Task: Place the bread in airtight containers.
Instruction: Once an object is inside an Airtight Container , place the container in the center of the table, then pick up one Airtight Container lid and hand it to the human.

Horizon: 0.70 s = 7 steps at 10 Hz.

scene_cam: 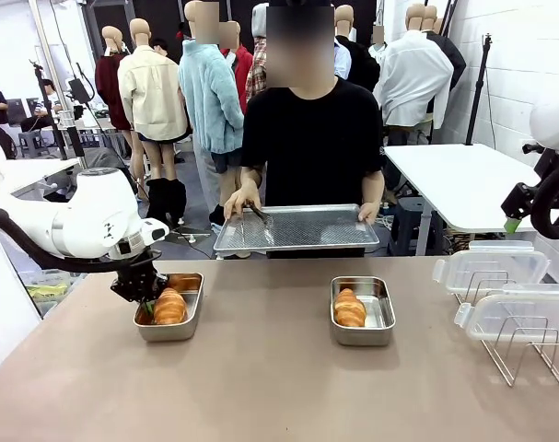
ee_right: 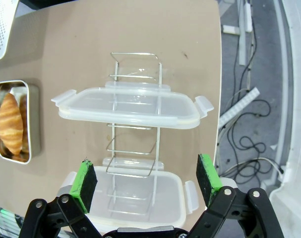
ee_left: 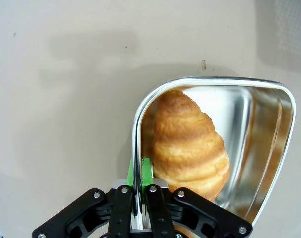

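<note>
Two steel airtight containers stand uncovered on the tan table, each with one golden bread roll inside. My left gripper is shut on the near-left rim of the left container, beside its bread. In the left wrist view the green pads pinch the thin rim, and the bread lies just right of them. The right container holds the other bread. My right gripper hangs open, high above two clear lids on a wire rack.
A person across the table holds a flat perforated tray with both hands at the far edge. The clear lids rest on the wire rack at the table's right. A white table stands behind on the right.
</note>
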Motion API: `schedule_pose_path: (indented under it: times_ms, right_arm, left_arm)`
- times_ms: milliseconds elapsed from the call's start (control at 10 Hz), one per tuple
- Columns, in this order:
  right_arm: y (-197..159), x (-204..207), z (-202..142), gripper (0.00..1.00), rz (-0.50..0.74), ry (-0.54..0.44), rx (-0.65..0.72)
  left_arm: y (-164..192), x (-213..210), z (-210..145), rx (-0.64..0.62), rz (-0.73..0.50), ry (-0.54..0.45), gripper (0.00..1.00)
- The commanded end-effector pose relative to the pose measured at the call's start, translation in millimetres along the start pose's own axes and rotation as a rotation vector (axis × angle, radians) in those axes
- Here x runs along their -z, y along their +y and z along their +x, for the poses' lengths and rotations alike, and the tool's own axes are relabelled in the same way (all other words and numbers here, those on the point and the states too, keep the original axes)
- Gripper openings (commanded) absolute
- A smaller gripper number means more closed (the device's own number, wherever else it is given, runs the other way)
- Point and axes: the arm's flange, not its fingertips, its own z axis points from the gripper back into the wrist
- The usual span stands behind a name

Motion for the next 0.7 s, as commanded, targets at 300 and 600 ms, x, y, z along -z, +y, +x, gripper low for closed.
schedule_pose_path:
  times_ms: [300, 600]
  right_arm:
    - [2, 0, 4, 1.0, -0.013, 0.002, 0.013]
    - [2, 0, 4, 1.0, -0.013, 0.002, 0.013]
  left_arm:
    - [-4, -6, 2, 0.03, 0.015, 0.021, 0.6]
    - [-2, -17, 1, 0.039, -0.001, 0.014, 0.78]
